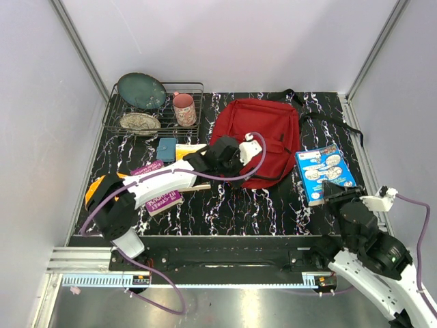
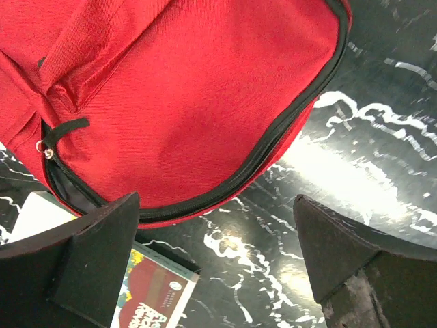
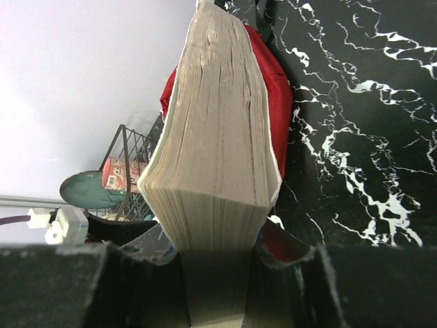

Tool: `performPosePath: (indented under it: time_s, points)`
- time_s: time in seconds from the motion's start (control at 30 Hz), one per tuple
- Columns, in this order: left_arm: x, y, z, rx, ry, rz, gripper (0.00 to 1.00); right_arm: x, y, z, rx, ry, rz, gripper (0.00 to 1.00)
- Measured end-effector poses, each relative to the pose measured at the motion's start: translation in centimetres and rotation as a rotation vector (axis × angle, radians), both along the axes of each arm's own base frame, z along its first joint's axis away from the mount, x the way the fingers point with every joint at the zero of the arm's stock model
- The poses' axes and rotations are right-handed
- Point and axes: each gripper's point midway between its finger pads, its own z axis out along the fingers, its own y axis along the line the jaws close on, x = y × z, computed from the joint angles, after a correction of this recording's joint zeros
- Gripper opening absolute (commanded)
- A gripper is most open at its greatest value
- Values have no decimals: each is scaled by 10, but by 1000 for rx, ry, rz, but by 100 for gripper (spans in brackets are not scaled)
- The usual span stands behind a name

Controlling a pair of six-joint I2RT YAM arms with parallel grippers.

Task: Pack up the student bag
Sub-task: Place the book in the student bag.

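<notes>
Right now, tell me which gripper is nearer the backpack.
Left. The left gripper hovers open over the near edge of the backpack; the right gripper grips a book off to its right.

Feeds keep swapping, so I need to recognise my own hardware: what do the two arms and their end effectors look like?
The left arm and right arm have white links with black joints, and a purple cable runs along each. The left end effector and right end effector are matte black.

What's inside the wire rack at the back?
A big teal plate, a speckled plate and a pink mug sit in the wire rack. Whatever lies under the plates is covered.
</notes>
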Motion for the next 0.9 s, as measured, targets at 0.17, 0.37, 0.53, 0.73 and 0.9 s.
performPosePath:
  time_s: [0.17, 0.37, 0.53, 0.73, 0.9]
  points:
    - [6, 4, -21, 105, -38, -81, 99, -9, -10, -6, -8, 18, -10, 0]
    - [17, -20, -29, 114, -34, -154, 91, -15, -12, -15, -3, 50, -10, 0]
    - [19, -35, -34, 107, -5, -200, 82, -22, -17, -18, 42, 42, -15, 0]
    - [17, -40, -45, 109, 44, -223, 47, -28, -22, -21, 67, 41, -22, 0]
    - [15, -45, -46, 85, 113, -234, 26, -29, -23, -23, 65, 50, -24, 0]
